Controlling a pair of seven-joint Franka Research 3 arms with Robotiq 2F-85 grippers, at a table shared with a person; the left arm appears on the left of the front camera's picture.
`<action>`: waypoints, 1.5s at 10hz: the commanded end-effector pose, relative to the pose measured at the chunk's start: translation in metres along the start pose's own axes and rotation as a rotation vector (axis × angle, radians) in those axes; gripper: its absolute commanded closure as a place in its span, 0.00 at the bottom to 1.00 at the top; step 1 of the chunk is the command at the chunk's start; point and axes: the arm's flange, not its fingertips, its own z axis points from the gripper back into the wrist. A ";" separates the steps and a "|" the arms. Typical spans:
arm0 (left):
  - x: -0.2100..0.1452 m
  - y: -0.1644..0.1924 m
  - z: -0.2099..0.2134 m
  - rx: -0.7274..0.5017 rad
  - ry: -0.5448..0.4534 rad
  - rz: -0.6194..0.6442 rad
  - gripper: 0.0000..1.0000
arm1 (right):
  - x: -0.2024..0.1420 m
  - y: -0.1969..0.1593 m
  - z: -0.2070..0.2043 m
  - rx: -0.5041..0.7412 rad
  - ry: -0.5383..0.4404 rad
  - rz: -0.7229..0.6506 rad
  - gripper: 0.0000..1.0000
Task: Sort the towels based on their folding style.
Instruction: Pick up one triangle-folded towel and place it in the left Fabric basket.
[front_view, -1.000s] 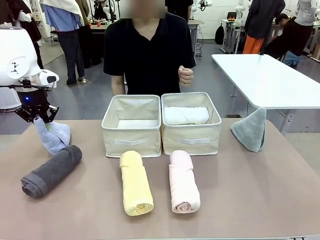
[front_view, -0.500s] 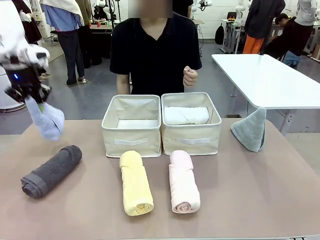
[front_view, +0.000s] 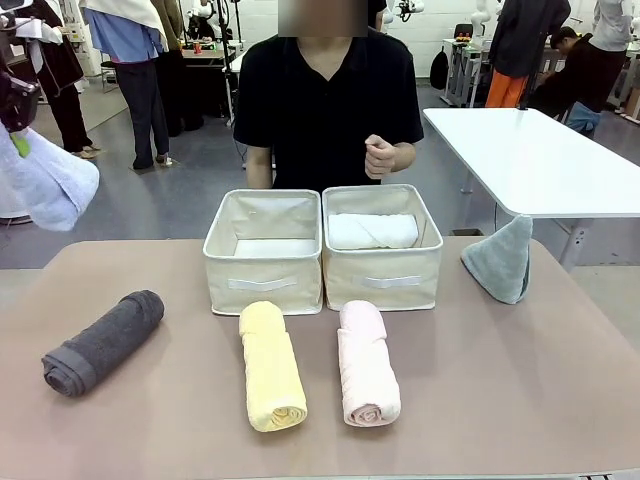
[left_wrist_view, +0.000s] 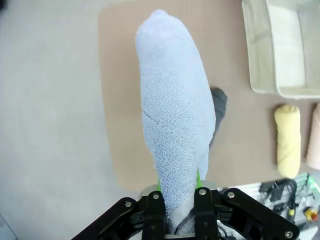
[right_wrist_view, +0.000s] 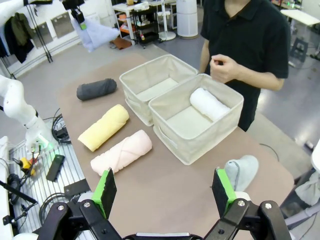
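**Item 1: L gripper** (left_wrist_view: 177, 200). Clamped on the narrow end of the blue towel (left_wrist_view: 175, 115). The towel's bulk hangs free below the pads. It is held high, over the left part of the table, well apart from both bins.

**Item 2: R gripper** (right_wrist_view: 164, 192). Jaws wide apart, nothing held, high over the near side of the table.

**Item 3: stock on table.**
- grey roll (front_view: 100, 342), left
- yellow roll (front_view: 272, 365) and pink roll (front_view: 367, 362), just in front of the bins
- green-grey cone (front_view: 503, 262), far right
- white roll (front_view: 372, 231), inside R bin (front_view: 383, 283)
- L bin (front_view: 264, 283), touching R bin

**Risks (est.):**
- Slip: the pinch is small and the terry is soft. A fast swing could pull the towel out, and from here it would drop to the table.
- Unfolding: most of the towel is unsupported, so the cone fold may sag open and lose the shape it is sorted by.
- Snag: the hanging end could catch a bin rim if carried low, and shove or tip the bin. A low pass could also drag the grey roll.
- Wrong bin: R bin already holds a roll, so the cone prob. belongs in L bin. The bins touch, so there is little margin.
- Person's hand (front_view: 378, 155) is raised just behind the bins. Overshoot could mean contact.
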 end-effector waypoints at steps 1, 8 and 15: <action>0.005 -0.005 0.003 0.040 -0.059 -0.017 1.00 | -0.001 -0.001 -0.003 -0.005 -0.007 0.002 0.00; 0.023 -0.058 -0.003 -0.038 0.086 -0.294 0.81 | -0.001 -0.001 -0.003 -0.005 -0.007 0.002 0.00; -0.119 0.094 0.060 0.141 0.077 -0.328 0.81 | -0.001 -0.001 -0.003 -0.005 -0.007 0.002 0.00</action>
